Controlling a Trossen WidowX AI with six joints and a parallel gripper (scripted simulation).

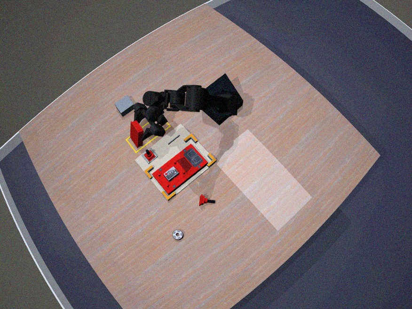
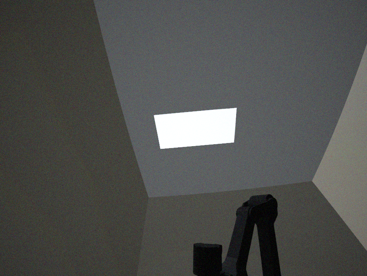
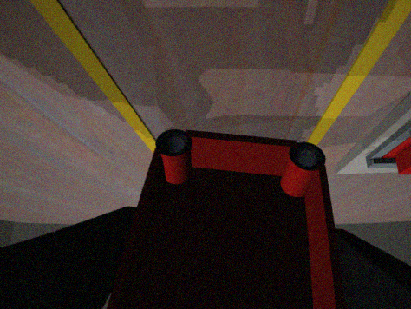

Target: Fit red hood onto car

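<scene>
The red hood (image 1: 136, 133) (image 3: 239, 155) stands on edge over the yellow marked rectangle (image 1: 131, 145) (image 3: 94, 73), left of the jig. In the wrist view I see its hollow underside and two corner bosses. My gripper (image 1: 145, 128) (image 3: 232, 230) is shut on the hood, with a dark finger on each side of the shell. The red chassis (image 1: 184, 164) sits in the jig with orange corner brackets (image 1: 148, 171), and the grey engine block (image 1: 171, 173) is on its deck. The pegs are too small to make out. The exterior view shows only the arm (image 2: 255, 231) against the ceiling.
A grey block (image 1: 123, 104) lies behind the hood. A small red piece in a grey holder (image 1: 149, 155) (image 3: 392, 153) stands on the beige mat (image 1: 165, 143). A red and black tool (image 1: 205, 200) and a silver ring (image 1: 176, 233) lie in front of the jig.
</scene>
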